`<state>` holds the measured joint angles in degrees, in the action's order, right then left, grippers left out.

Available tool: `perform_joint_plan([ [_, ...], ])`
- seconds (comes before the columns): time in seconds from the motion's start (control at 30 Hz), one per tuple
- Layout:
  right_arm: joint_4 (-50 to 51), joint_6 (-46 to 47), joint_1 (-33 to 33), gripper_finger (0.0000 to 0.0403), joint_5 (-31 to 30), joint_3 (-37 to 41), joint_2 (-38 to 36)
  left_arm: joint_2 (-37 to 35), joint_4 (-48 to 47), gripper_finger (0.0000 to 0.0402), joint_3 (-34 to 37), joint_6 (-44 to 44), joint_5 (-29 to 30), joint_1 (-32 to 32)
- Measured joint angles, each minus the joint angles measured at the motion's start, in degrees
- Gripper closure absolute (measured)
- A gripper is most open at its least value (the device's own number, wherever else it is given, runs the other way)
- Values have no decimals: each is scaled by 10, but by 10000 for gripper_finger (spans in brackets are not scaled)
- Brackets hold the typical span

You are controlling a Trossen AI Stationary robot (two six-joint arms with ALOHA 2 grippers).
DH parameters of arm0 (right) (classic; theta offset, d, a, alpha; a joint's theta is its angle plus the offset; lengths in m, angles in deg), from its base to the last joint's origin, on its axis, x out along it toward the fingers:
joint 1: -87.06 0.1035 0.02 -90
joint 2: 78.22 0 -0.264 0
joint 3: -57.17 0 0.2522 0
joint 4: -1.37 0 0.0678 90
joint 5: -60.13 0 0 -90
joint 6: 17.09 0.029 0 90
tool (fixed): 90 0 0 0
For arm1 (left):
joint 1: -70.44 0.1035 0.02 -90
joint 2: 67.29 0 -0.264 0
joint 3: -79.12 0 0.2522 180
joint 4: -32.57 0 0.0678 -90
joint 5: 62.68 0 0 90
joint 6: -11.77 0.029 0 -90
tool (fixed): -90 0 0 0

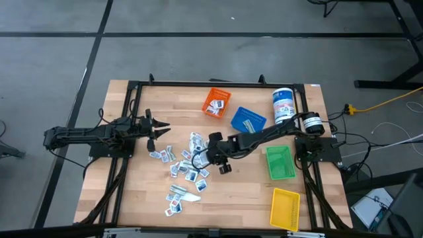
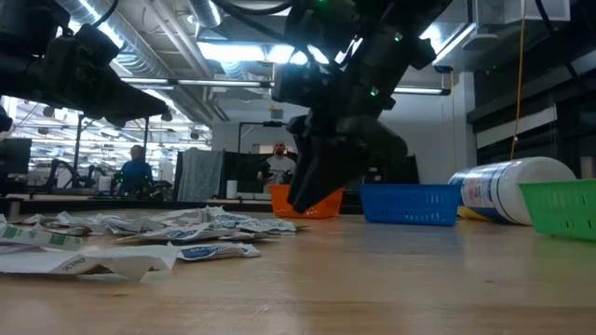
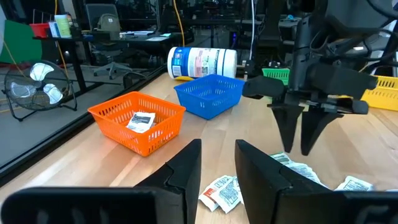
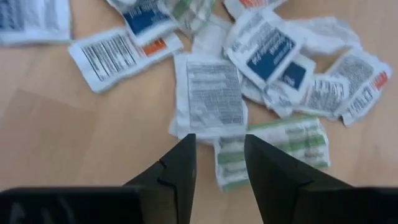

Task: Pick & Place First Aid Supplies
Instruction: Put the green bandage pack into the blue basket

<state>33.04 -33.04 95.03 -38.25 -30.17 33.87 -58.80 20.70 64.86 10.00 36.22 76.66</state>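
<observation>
While my right gripper (image 4: 221, 158) hangs with fingers apart over them, the packets (image 1: 188, 165) lie mid-table: small, flat, white, with blue, red, green print and barcodes; writing unreadable.

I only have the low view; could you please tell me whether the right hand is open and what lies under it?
Observer: The right hand is open and empty, pointing down over a white packet.
Operator: Thank you. Is anything in the orange bin?
Observer: Yes, the orange bin holds a few packets.
Operator: And the left hand?
Observer: The left hand is open, off to the left of the pile.
</observation>
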Motion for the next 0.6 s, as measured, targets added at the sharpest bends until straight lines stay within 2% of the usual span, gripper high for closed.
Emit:
perform_joint_plan([
  [0.6, 3, 11, -25, 269, -6, 0, 26, 0, 0, 310, 0, 0, 0, 0],
])
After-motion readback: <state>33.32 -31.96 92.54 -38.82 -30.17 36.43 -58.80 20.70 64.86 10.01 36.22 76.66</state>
